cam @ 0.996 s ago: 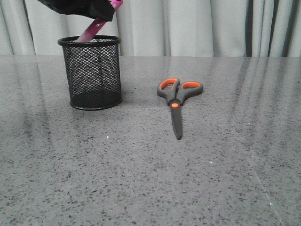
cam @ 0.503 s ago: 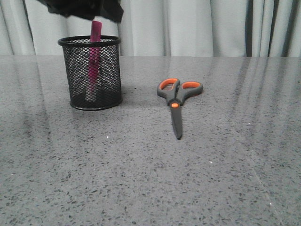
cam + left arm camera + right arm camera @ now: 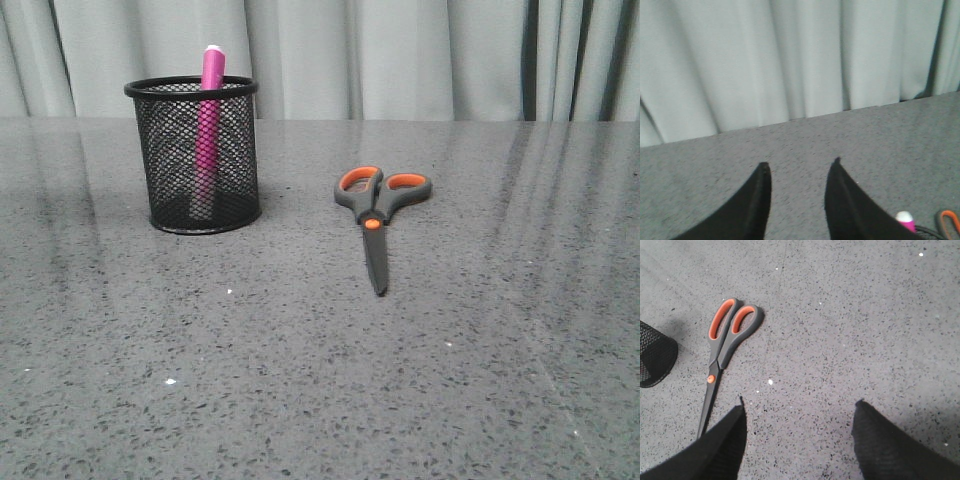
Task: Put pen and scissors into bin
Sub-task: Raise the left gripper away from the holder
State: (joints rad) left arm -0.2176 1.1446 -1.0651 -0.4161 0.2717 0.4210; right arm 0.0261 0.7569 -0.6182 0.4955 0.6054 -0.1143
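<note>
Left claw (image 3: 797, 172) risen clear, agape, pen (image 3: 208, 120) upright in bin (image 3: 195, 160)

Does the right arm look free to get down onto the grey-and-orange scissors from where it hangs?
Probably yes: the right claw is open above bare tabletop, and the grey-and-orange scissors lie flat beside it, clear of the black mesh cup.

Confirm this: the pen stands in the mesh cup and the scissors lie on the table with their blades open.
Not quite. The pen does stand in the mesh cup, but the scissors lie on the table with blades closed, as the front view shows.
</note>
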